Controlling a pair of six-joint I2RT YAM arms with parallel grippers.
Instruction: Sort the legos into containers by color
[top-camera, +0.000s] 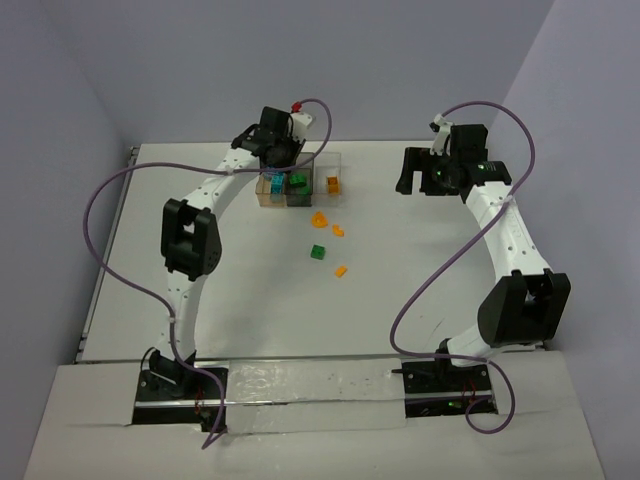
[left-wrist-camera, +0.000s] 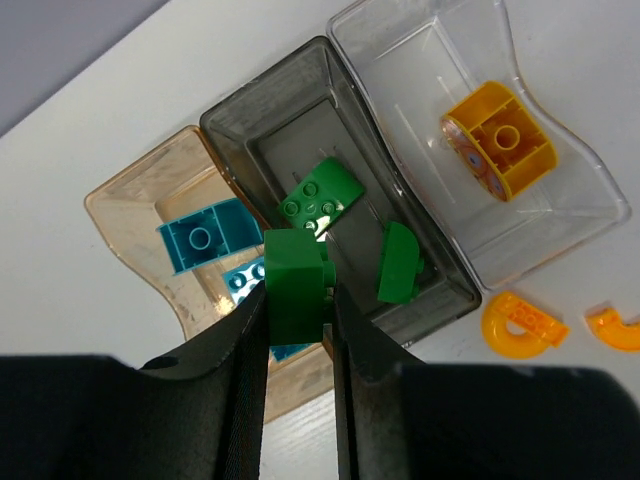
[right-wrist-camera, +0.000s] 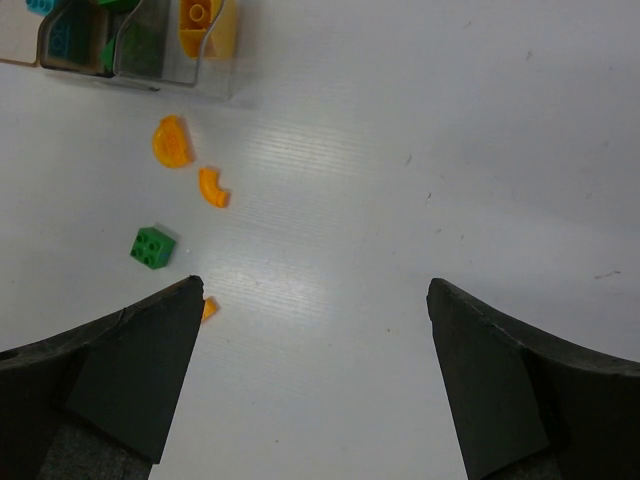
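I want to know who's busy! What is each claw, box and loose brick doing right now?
Left gripper: shut on a green brick.
Right gripper: open, empty.
Brown box: holds teal bricks.
Grey box: holds two green pieces.
Clear box: holds one orange brick.
Loose green cube: lying on the table.
Loose orange pieces: three, lying on the table.

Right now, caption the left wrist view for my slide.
Left hand grips a small green plastic brick above the row of three transparent plastic boxes.
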